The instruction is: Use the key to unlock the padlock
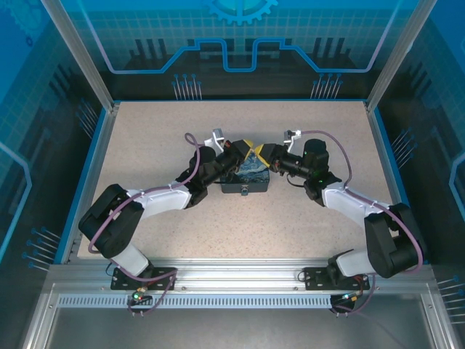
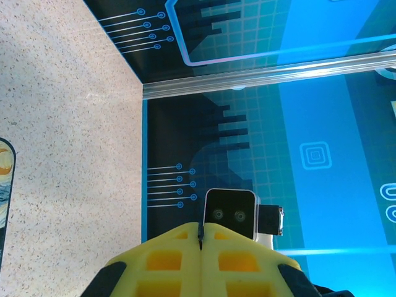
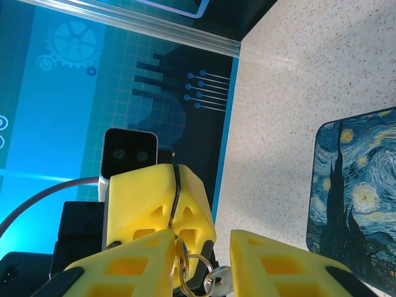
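The task is judged to be at an early stage: no key is seen seated in a keyhole and nothing is shown unlocked, so the insertion, the turn and the release of the shackle are all taken to be left. Both grippers are brought tip to tip in the air just above the far edge of the printed box (image 1: 251, 173), which is laid flat on the speckled, grainy tabletop (image 1: 145, 145). The left gripper (image 2: 201, 238) is pressed fully closed, its yellow fingers (image 3: 148, 198) meeting on a thin dark strip of metal (image 3: 176, 185); whether that strip is part of the padlock cannot be told. Next to that pinch, off the box and apart from its lid, a thin bright wire ring (image 3: 197, 267) is hung, and the key (image 3: 216, 283), a small flat grey metal piece, is carried on it. The right gripper (image 3: 203, 253) is set with its fingers apart, one on each side of ring and key, and no firm hold on either is shown. The box is seen as rigid, with rounded corners, a glossy swirled night-sky print on its lid and dark sides. The fingers are moulded with hollow cells, a form judged to yield slightly on small hard metal.
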Controlling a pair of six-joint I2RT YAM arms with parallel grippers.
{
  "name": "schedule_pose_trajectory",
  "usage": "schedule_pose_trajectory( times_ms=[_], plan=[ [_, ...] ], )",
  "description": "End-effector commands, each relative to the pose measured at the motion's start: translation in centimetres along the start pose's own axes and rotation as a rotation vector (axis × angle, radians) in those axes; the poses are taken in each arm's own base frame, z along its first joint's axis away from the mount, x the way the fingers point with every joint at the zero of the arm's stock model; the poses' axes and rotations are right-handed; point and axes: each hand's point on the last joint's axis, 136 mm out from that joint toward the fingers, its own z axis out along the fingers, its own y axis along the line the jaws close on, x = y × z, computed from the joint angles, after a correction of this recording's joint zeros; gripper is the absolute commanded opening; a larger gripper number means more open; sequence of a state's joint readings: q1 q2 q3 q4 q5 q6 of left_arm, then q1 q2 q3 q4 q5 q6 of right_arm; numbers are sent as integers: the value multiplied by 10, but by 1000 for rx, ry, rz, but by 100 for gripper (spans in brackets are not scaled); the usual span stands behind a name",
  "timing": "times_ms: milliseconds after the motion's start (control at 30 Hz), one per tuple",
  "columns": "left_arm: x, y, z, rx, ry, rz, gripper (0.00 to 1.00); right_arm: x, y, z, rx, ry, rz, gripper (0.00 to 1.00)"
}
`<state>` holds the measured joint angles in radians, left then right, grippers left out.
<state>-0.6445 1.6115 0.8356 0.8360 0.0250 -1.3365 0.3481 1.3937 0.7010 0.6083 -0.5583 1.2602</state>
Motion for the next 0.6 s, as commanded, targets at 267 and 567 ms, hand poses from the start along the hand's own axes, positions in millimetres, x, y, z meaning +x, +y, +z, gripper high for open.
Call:
schedule_pose_trajectory(
  times_ms=[267,567],
  plan=[
    [5,-24,4,69,6,7,0,4,15,3,-34,21,-43,23],
    [7,-21,6,62,6,10,0,5,18,2,-38,30,-49,13]
  ],
)
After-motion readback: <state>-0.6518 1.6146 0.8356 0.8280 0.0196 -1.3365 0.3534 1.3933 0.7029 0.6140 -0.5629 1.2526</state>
